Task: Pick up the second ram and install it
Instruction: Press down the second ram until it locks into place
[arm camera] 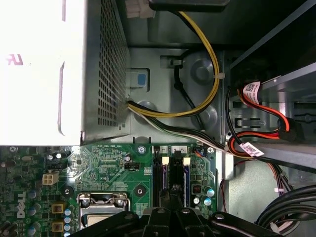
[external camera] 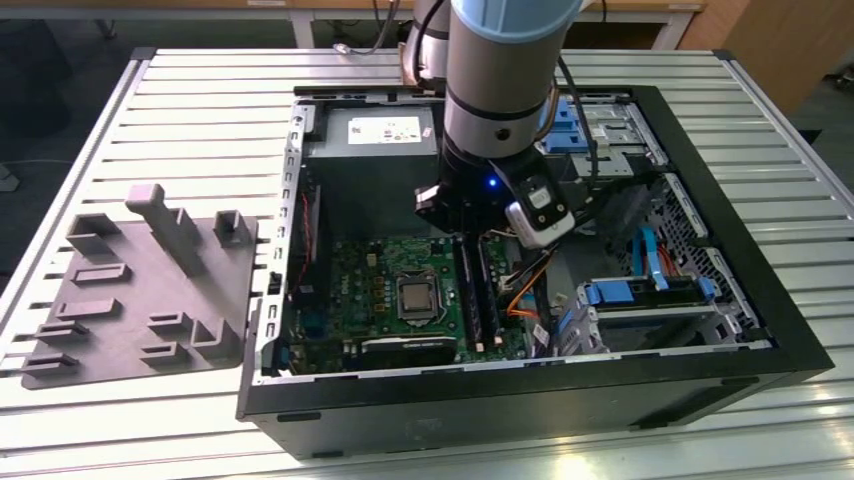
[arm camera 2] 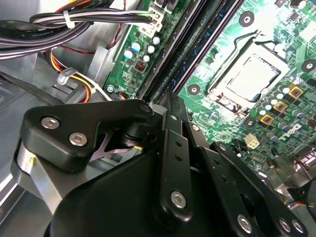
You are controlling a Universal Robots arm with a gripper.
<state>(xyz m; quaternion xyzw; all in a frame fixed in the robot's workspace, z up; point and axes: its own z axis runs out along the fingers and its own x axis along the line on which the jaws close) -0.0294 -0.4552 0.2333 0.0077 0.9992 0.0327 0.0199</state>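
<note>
Second ram [external camera: 477,290] stands on edge in the slot sockets [arm camera: 173,175] of the motherboard [external camera: 387,290], beside the CPU socket [external camera: 419,298], inside the open PC case [external camera: 694,380], which lies toward the tabletop's [external camera: 200,100] near edge. Hand [arm camera 2: 170,111] sits directly over the ram w/ fingers [arm camera 2: 173,148] drawn close together at its top edge; it doesn't grip the ram; can't tell if it presses on it. Grey foam tray [external camera: 134,290] lies on the tabletop beside the case, on the exterior view's left.

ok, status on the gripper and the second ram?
Gripper down inside the open black computer case, over the long black memory slots on the green motherboard. Second ram: can't make it out apart from the slots. Orange cable bundle beside the slots.
</note>
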